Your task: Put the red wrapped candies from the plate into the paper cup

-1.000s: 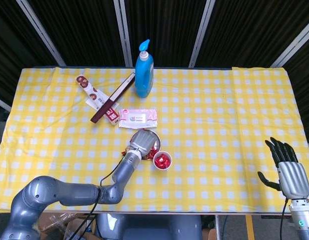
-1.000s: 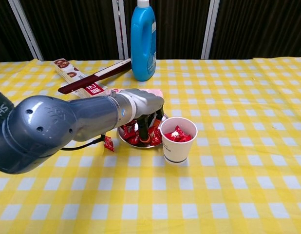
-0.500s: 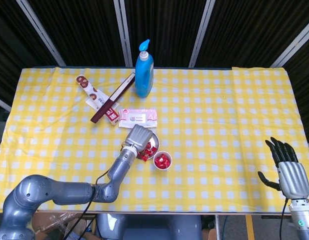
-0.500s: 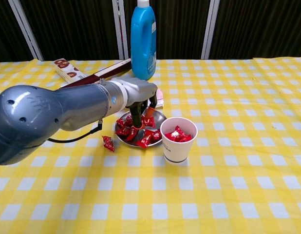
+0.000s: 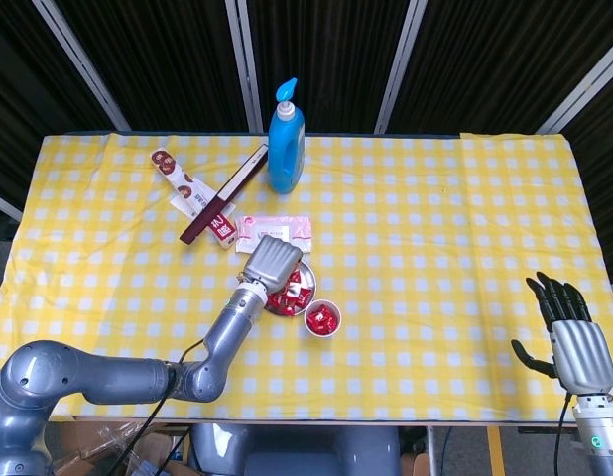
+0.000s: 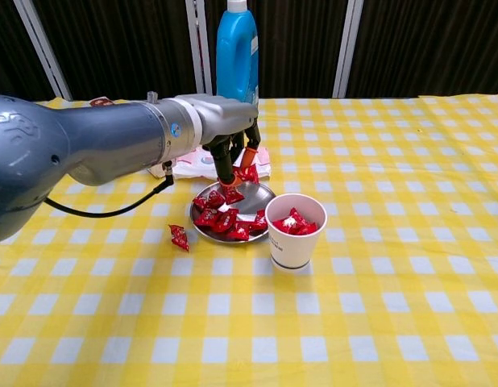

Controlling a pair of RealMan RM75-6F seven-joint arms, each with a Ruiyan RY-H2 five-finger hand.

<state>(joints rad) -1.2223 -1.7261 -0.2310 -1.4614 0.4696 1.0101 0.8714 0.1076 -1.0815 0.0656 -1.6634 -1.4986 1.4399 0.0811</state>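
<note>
**Left robot hand above the plate, candy pinched**

The plate point(image 6: 261, 196) serves as the reference point. It sits on the bench point(image 6: 394, 266), which is covered by a yellow checked cloth, and holds a pile of red wrapped candies point(image 6: 221, 219).

The left robot hand point(image 6: 225, 129) hangs above the plate's far edge, fingers pointing down, pinching one red candy point(image 6: 248, 172) at the fingertips, clear of the pile.

The paper cup point(image 6: 295, 230) stands just beside the plate on its right, touching or nearly touching the rim, with red candies inside. One stray candy point(image 6: 179, 237) lies on the cloth left of the plate.

Behind the plate lies a pink packet point(image 5: 274, 231); further back stands a blue pump bottle point(image 6: 237, 64).

The right robot hand point(image 5: 567, 332) is well apart to the right of the plate, fingers spread, holding nothing.
</note>
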